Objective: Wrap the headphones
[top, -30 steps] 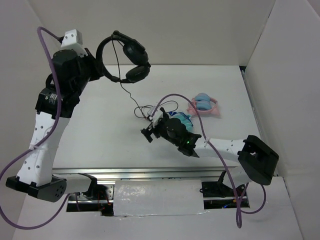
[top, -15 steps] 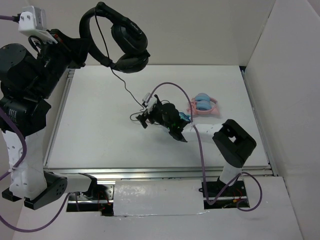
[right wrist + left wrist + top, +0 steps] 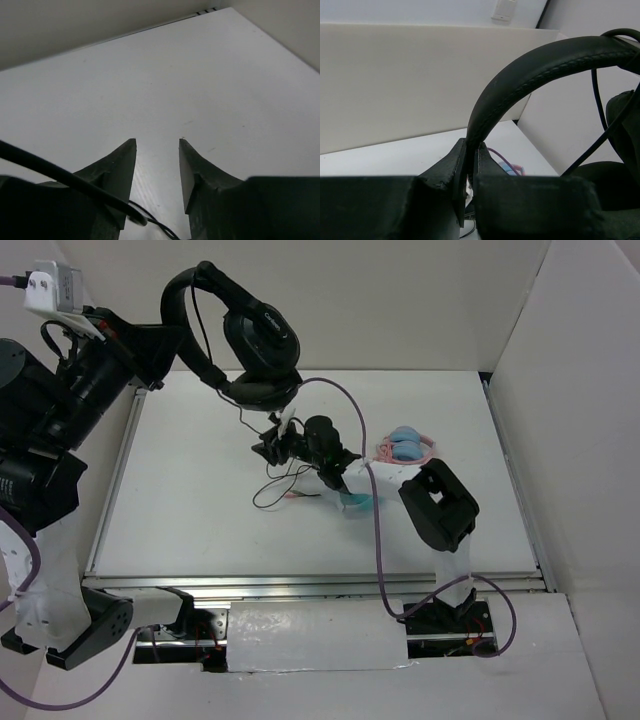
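Left claw (image 3: pixel 469 152) is pressed together on the headband (image 3: pixel 530 70) of the black headphones (image 3: pixel 260 340), its two fingers squeezing the padded band from either side near its middle. It holds the headphones up in the air over the far left corner of the counter (image 3: pixel 200 520), with the band arching up and the round earcups (image 3: pixel 262 335) hanging close together below. A thin black cable (image 3: pixel 268 495) drops from the earcups to the counter, passes close to the right claw (image 3: pixel 268 447), and ends in a loose loop lying near the middle of the counter. In the right wrist view, the right claw (image 3: pixel 157 145) has its fingers apart with bare counter showing in the gap. The cable crosses in front of the left-hand finger without lying between the tips. The right arm reaches in from the near right toward the middle of the counter. Teal headphones (image 3: pixel 352 502) lie partly hidden under it. Pink-and-blue headphones (image 3: pixel 405 448) lie just beyond, right of the middle.
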Motion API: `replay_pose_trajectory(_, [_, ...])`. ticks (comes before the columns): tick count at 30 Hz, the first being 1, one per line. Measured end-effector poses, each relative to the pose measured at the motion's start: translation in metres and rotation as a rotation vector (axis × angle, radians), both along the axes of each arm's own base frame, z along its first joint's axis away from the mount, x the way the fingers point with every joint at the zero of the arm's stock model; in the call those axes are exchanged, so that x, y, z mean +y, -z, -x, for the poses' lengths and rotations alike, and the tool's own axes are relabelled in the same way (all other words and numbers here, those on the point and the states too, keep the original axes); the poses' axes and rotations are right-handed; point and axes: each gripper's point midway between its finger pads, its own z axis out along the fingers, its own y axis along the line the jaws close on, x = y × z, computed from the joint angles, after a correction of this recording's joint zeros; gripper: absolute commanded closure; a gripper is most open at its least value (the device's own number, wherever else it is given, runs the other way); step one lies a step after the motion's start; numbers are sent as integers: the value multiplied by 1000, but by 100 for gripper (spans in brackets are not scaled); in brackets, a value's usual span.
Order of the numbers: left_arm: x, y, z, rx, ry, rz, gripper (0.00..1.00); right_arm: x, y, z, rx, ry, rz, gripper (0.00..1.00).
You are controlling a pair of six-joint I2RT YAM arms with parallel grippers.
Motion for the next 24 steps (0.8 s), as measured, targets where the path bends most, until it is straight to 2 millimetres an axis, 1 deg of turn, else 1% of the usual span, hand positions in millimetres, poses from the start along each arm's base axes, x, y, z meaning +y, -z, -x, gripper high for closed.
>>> replay_pose_trajectory(1, [-1,0,1,-2,9,-2,100,4,0,3,20,-28,-18,68])
replay_pose_trajectory(3, [-4,0,4,-6,29,-8,100,9,3,5,61,-69,-37,82])
replay_pose_trajectory(4, [-5,0,5,-7,39,-11,100,12,4,4,81,-88,-48,94])
replay_pose_trajectory(5, [-6,2,7,-6,51,-14,100,14,3,1,93,-101,-55,99])
replay_pose_trajectory(6, [-8,5,9,-6,64,-18,100,14,3,-4,113,-111,-62,100])
replay_pose_trajectory(8, [-12,13,16,-4,99,-26,100,9,1,-15,151,-118,-61,100])
replay_pose_trajectory(10, [-18,29,22,11,148,-40,100,-5,-6,-32,176,-100,-63,100])
replay_pose_trajectory(11, [-21,34,25,4,169,-46,100,-15,-10,-41,181,-85,-65,100])
replay_pose_trajectory(13, [-22,54,26,22,178,-53,100,-43,-16,-64,196,-25,-62,100])
replay_pose_trajectory(15, [-19,77,20,48,149,-68,100,-84,-20,-87,223,58,-53,100])
replay_pose_trajectory(17, [-15,100,10,93,115,-81,100,-128,-30,-107,232,144,-50,100])
replay_pose_trajectory(18, [-15,109,4,107,110,-88,100,-151,-39,-116,232,188,-48,100])
replay_pose_trajectory(19, [-17,117,-3,118,115,-98,100,-168,-47,-122,228,220,-41,100])
replay_pose_trajectory(21, [-25,136,-16,143,142,-118,100,-200,-72,-133,192,279,-28,100])
replay_pose_trajectory(23, [-35,160,-26,167,181,-144,100,-221,-99,-135,145,322,-8,100])
replay_pose_trajectory(24, [-39,174,-29,185,196,-156,100,-226,-110,-134,122,335,4,100])
